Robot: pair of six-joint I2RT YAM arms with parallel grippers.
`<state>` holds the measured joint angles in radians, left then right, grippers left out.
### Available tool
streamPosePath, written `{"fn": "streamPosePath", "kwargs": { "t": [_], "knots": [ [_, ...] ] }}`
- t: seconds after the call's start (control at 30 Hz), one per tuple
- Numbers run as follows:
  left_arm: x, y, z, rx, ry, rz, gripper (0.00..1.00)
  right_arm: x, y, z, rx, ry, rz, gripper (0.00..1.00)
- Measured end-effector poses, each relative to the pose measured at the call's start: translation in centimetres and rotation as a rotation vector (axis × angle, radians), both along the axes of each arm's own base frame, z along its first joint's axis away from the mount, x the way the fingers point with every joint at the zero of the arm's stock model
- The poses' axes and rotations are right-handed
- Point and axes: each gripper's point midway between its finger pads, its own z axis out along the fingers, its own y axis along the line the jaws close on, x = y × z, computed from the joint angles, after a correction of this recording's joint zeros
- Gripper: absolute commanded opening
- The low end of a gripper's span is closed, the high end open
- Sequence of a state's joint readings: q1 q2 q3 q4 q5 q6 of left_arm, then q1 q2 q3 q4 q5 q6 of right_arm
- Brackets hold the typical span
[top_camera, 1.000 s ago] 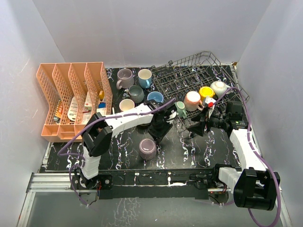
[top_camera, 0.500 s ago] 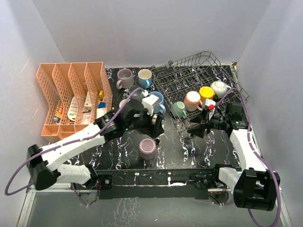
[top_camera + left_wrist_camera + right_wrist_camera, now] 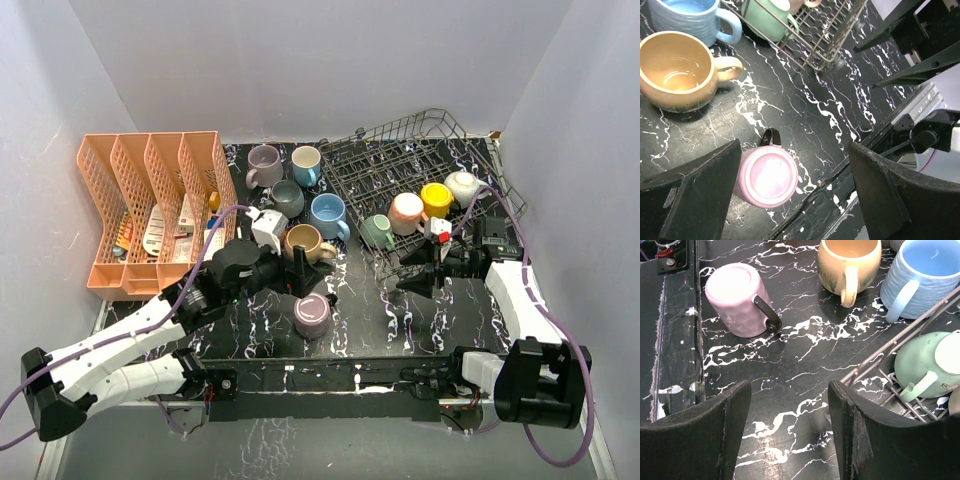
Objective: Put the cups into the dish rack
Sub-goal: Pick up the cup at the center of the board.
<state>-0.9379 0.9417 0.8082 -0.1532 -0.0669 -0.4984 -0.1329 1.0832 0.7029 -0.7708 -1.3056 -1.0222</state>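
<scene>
Right, next pick looks like the pink mug [image 3: 765,175]; it stands upside down on the table [image 3: 380,320], base up, so its long axis is vertical; black handle faces roughly toward the rack [image 3: 400,160]; left gripper [image 3: 795,147] hangs just above and beside it, fingers wide apart, nothing between them; the mug sits low in the wrist view, toward the finger on that view's left; right gripper [image 3: 788,385] also has fingers apart and empty, near the rack's front corner, well apart from the mug; left arm is nearer, my call; tan mug [image 3: 303,243] and blue mug [image 3: 327,213] stand upright beyond; green mug [image 3: 377,232] lies on its side in the rack; no brand or writing readable on any mug; papers in the orange organiser [image 3: 105,200] too small to read.
</scene>
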Motion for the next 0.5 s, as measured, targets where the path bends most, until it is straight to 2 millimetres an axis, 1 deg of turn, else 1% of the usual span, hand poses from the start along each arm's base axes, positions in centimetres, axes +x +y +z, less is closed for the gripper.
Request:
{"fn": "streamPosePath", "kwargs": {
  "t": [0.1,0.17,0.3,0.33,0.4,0.5],
  "knots": [
    [0.1,0.9,0.5,-0.031,0.0,0.054,0.86,0.0,0.0,-0.1,-0.02,-0.017,0.043,0.64],
    [0.3,1.5,0.6,-0.04,0.006,0.093,0.85,0.2,0.0,0.2,-0.034,-0.037,0.076,0.63],
    [0.5,2.7,0.0,-0.024,0.036,0.166,0.83,0.7,0.5,0.7,-0.074,-0.105,0.15,0.63],
    [0.5,2.9,-0.2,-0.021,0.043,0.181,0.83,0.7,0.7,0.8,-0.09,-0.125,0.174,0.64],
    [0.4,3.6,-0.8,-0.01,0.059,0.206,0.82,0.6,1.6,1.0,-0.122,-0.169,0.232,0.69],
    [0.1,4.6,-1.9,0.012,0.086,0.242,0.81,0.2,3.2,1.1,-0.175,-0.229,0.33,0.7]
  ]
}}
